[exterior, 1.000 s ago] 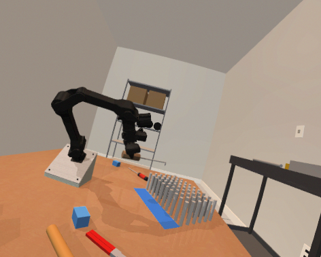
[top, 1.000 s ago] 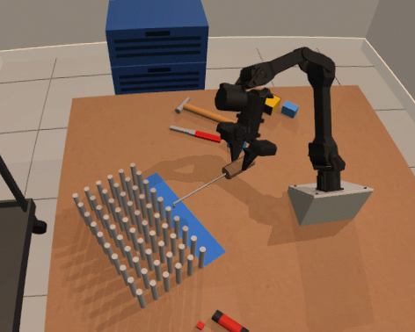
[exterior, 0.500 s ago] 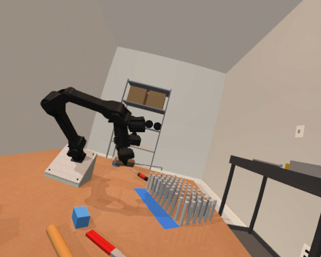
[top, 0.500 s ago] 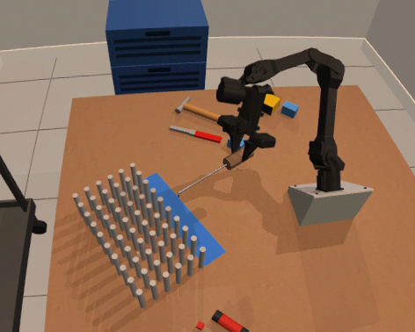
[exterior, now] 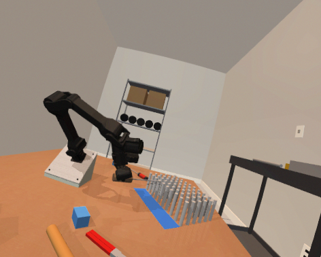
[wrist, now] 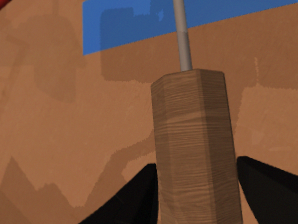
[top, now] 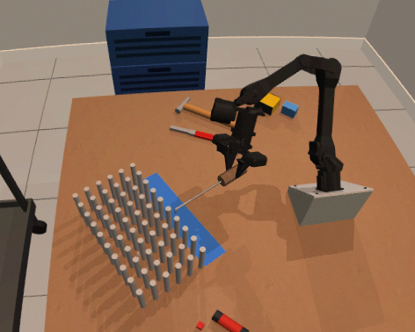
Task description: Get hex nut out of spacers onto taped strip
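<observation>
My gripper (top: 237, 170) (exterior: 122, 175) (wrist: 196, 168) is shut on the wooden handle (top: 229, 176) (wrist: 194, 140) of a hook tool. The tool's thin metal rod (top: 197, 198) (wrist: 182, 37) slopes down and left. Its tip hangs over the blue taped strip (top: 207, 239) (exterior: 156, 209) (wrist: 125, 25), close to the front row of the spacers. The grey standing spacers (top: 135, 228) (exterior: 181, 197) are all upright in a dense grid behind the strip. The hex nut does not show in any view.
A hammer (top: 192, 109) (exterior: 58, 243), a red-handled file (top: 192, 132) (exterior: 101, 242), a yellow cube (top: 271, 102) and a blue cube (top: 289, 109) (exterior: 81, 216) lie at the table's back. A red screwdriver (top: 229, 321) and a small red cube (top: 200, 325) lie at the front. The arm's base (top: 329, 202) stands on the right.
</observation>
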You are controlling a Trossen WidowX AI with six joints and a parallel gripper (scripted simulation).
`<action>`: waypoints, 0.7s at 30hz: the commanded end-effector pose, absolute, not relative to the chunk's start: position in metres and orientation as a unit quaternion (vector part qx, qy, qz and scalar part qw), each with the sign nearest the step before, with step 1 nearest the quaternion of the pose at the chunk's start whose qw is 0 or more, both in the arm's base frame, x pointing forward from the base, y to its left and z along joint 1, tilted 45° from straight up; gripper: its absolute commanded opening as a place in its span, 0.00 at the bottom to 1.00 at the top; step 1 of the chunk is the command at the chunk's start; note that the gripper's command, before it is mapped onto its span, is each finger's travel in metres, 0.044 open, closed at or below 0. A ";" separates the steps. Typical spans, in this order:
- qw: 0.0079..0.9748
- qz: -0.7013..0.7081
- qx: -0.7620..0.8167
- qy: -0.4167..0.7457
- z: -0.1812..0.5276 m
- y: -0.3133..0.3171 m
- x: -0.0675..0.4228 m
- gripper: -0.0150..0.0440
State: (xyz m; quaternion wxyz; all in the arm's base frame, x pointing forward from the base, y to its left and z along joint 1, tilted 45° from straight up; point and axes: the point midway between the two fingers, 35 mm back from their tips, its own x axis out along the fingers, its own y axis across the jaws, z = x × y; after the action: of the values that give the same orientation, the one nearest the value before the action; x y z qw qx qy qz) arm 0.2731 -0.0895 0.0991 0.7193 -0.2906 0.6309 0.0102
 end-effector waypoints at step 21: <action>0.721 0.010 -0.296 0.626 0.047 -0.141 0.259 0.25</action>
State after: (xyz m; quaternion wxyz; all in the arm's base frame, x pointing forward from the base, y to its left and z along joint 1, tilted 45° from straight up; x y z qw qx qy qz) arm 0.2570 -0.1423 0.0481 0.7191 -0.2955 0.6289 0.0064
